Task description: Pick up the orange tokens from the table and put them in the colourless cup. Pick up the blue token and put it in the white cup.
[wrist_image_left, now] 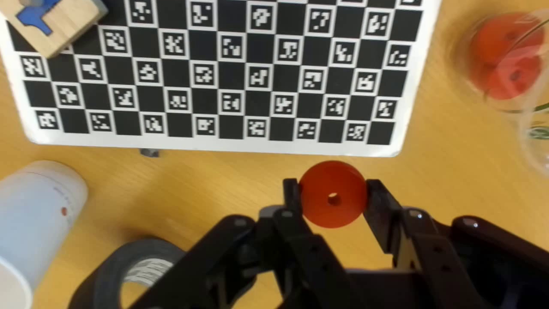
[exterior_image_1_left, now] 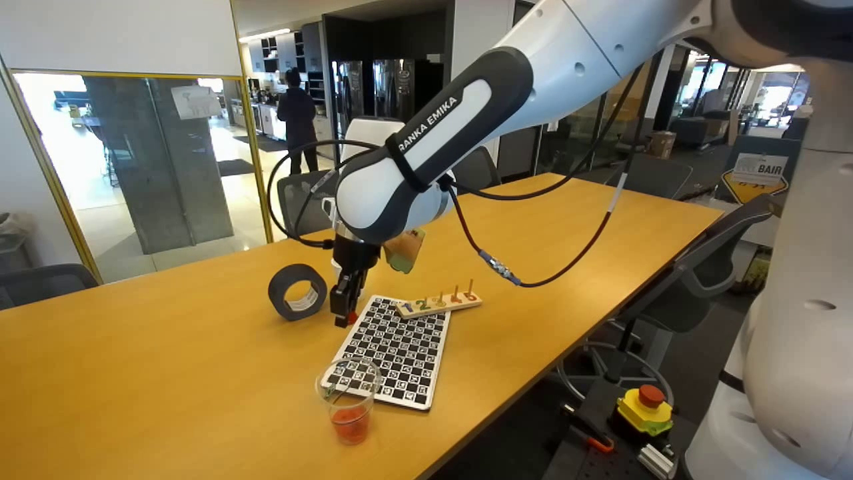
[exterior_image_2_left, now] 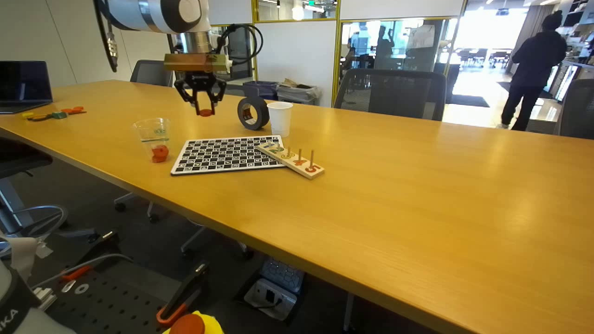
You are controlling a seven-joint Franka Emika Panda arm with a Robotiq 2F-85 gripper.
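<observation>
Tokens (exterior_image_2_left: 160,152) in cup (exterior_image_2_left: 147,132), peg strip (exterior_image_2_left: 291,162) partly on board (exterior_image_2_left: 222,155), tape (exterior_image_2_left: 263,112) beside second cup (exterior_image_2_left: 280,120)

- "RANKA EMIKA" stood on the robot arm (exterior_image_1_left: 460,120), in an exterior view.
- "KA" showed on a robot part (exterior_image_2_left: 21,313), near left.
- The wooden peg board (exterior_image_1_left: 438,306) bore 1, 2, 3, 4, 5.
- "BAIR" stood on a far right sign (exterior_image_1_left: 758,169).

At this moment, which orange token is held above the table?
The orange token gripped between the jaws; the other visible orange tokens lie inside the colourless cup.
</observation>
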